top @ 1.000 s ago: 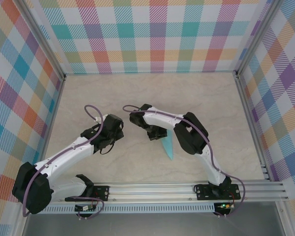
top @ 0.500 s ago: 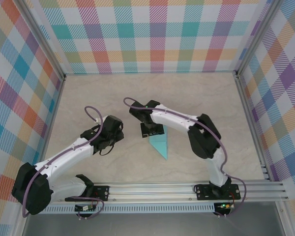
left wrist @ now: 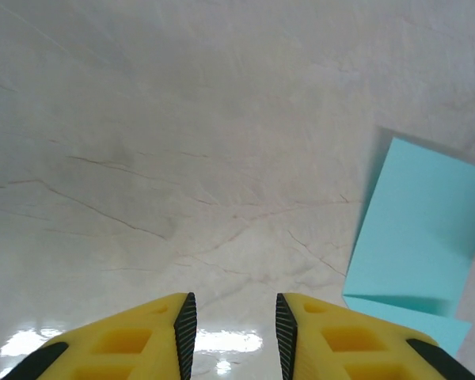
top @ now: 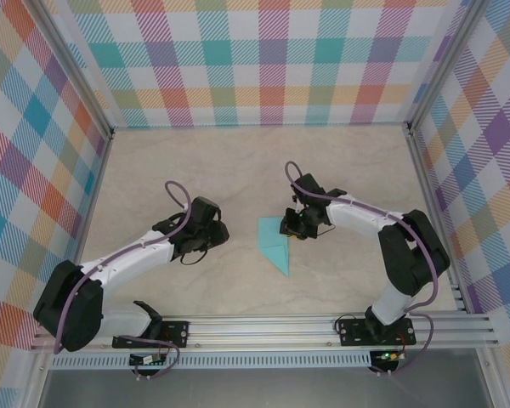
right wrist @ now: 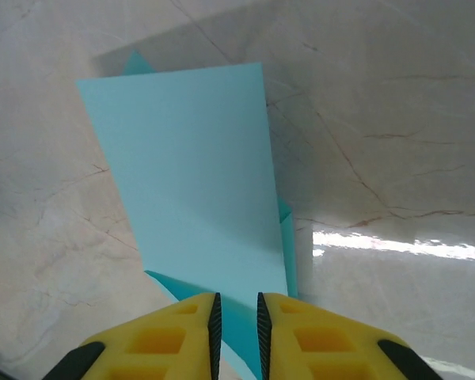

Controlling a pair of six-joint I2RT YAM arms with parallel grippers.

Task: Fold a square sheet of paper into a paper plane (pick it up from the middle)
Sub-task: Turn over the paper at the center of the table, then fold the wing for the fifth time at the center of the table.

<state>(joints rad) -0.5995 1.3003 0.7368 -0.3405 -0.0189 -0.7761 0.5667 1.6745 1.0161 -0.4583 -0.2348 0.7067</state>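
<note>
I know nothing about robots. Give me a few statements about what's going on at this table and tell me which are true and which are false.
1. The paper is turquoise and already folded to a point. True.
2. The left gripper is holding the paper. False: its fingers stand apart over bare table, and the paper lies off to one side.
3. The right gripper is at the paper's edge, nearer to it than the left gripper is. True.
4. The table has a chequered pattern. False: it is pale and marbled. The walls are chequered.
</note>
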